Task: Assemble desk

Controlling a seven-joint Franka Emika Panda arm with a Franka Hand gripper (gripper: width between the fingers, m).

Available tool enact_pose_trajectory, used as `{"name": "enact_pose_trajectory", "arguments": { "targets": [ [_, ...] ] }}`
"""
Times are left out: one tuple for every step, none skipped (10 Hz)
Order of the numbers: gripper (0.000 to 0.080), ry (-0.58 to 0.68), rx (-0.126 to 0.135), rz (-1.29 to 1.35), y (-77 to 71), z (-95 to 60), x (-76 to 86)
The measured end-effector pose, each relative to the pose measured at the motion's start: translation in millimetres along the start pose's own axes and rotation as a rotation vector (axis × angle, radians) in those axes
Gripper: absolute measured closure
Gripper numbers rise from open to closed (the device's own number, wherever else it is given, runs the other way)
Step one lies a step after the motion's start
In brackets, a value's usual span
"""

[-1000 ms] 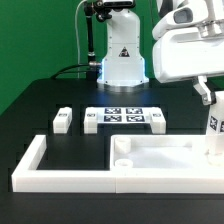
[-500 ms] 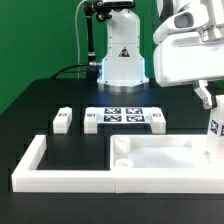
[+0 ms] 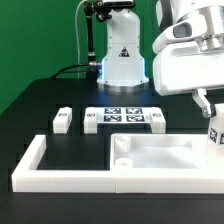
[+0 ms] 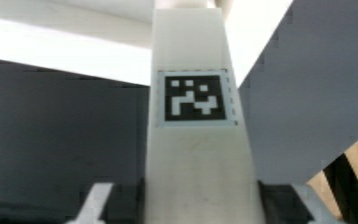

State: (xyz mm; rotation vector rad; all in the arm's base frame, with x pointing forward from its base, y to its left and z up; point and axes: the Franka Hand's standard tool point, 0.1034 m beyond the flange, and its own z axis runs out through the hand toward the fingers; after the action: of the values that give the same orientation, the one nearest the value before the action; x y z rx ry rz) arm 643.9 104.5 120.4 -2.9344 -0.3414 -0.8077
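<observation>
Exterior view: the tabletop (image 3: 165, 158) lies flat with its sockets up, inside the U-shaped border wall (image 3: 35, 160) and against the wall's front run.
Tool: the gripper (image 3: 208, 108) is clamped on one block leg (image 3: 215, 132). In the wrist view the tagged leg stands straight between the fingers (image 4: 98, 203).
Held leg: upright, above the tabletop's near corner on the exterior view's right. Its lower end is close to the tabletop. I cannot tell whether they touch, because the frame edge cuts that corner off.
Spare leg: a loose leg (image 3: 63, 120) lies behind the tabletop, toward the exterior view's left and outside the wall.
Marker board: the marker board (image 3: 125, 118) lies flat on the black table behind the tabletop.
Visible socket: a round socket (image 3: 121, 159) at the tabletop's corner on the exterior view's left is empty.
Step, as judged: seating the held leg in the near corner socket, which is out of sight.
Doing it well: keep the leg plumb and centre it over the socket before lowering. Descend slowly and press straight down so the tabletop is not shoved sideways. Release only once the leg is seated.
Risk: a tilted entry could jam on the socket rim or shift the tabletop.
</observation>
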Motion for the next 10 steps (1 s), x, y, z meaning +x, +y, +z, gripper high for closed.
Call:
{"name": "enact_pose_trajectory", "arguments": {
  "targets": [
    [0.0508, 0.0, 0.0, 0.0, 0.2, -0.4, -0.3],
    [0.0508, 0.0, 0.0, 0.0, 0.2, -0.4, -0.2],
    [0.0394, 0.0, 0.0, 0.0, 0.2, -0.3, -0.4],
    [0.0258, 0.0, 0.0, 0.0, 0.3, -0.3, -0.4],
    [0.0258, 0.0, 0.0, 0.0, 0.3, -0.3, -0.4],
    [0.0174, 0.0, 0.0, 0.0, 0.3, -0.3, -0.4],
    [0.0174, 0.0, 0.0, 0.0, 0.3, -0.3, -0.4],
    [0.0154, 0.0, 0.0, 0.0, 0.3, -0.2, -0.5],
    [0.0151, 0.0, 0.0, 0.0, 0.3, -0.2, -0.5],
    [0.0151, 0.0, -0.001, 0.0, 0.4, -0.2, -0.5]
  ]
}}
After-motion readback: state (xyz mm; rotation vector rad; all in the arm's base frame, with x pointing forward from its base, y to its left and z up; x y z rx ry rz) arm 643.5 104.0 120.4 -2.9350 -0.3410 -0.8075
